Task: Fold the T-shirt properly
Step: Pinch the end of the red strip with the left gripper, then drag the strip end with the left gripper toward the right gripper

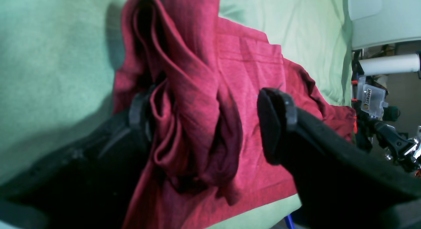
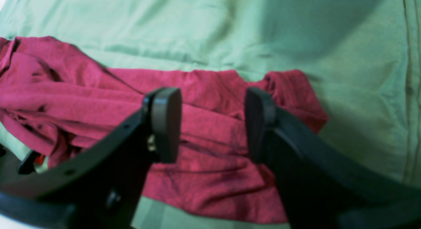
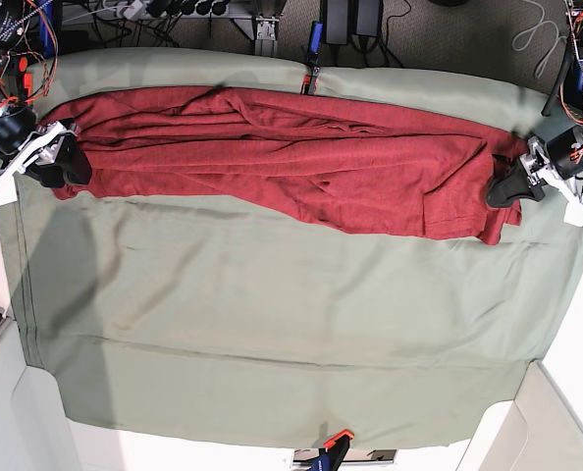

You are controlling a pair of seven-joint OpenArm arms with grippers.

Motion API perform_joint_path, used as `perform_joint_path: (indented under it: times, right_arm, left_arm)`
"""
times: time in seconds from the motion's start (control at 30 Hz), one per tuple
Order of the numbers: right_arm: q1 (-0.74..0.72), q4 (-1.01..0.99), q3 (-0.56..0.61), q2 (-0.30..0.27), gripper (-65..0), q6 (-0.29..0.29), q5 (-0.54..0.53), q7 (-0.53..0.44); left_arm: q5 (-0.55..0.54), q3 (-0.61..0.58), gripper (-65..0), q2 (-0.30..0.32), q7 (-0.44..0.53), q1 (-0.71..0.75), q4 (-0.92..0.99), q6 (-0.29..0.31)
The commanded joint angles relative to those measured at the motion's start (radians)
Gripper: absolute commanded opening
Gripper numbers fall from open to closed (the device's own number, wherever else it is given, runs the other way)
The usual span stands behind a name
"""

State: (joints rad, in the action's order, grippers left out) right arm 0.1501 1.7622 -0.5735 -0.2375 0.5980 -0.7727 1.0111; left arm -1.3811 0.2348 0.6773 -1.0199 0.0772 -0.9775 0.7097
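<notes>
Red T-shirt (image 3: 272, 147) bunched, green table cover (image 3: 272, 324)

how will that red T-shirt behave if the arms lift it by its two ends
Probably floppy: the T-shirt lies in soft wrinkles across the green table cover, and bunched folds hang between the left gripper fingers. Held at both ends, its long middle would likely sag. The knit looks unlikely to slip.

A sage-green cloth cover (image 3: 272, 324), lightly creased, drapes the whole counter, with an orange-handled clamp (image 3: 336, 439) gripping its near edge, a blue-handled clamp (image 3: 313, 44) at its far edge, and cables (image 3: 537, 34) trailing over the grey carpet (image 3: 449, 34) beyond.
</notes>
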Motion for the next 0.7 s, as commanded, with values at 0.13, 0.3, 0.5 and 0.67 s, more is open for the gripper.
perform_joint_path:
  times: [0.13, 0.3, 0.5, 0.67]
  right_arm:
    - [-0.008, 0.014, -0.005, -0.014, -34.0, -0.004, -0.019, -0.016]
    - [-0.008, 0.014, -0.005, -0.014, -34.0, -0.003, -0.019, -0.017]
    - [-0.008, 0.014, -0.005, -0.014, -34.0, -0.003, -0.008, -0.024]
    - [-0.008, 0.014, -0.005, -0.014, -34.0, -0.004, -0.004, -0.024]
  left_arm:
    - [0.087, -0.018, -27.1, 0.002, -0.076, 0.024, -0.061, -0.012]
    - [0.15, -0.018, -65.0, 0.002, -0.027, 0.058, -0.146, -0.012]
    - [0.354, -0.018, -65.0, 0.002, 0.088, 0.064, -0.222, -0.012]
    - [0.525, -0.008, -65.0, 0.008, 0.166, 0.058, -0.316, -0.012]
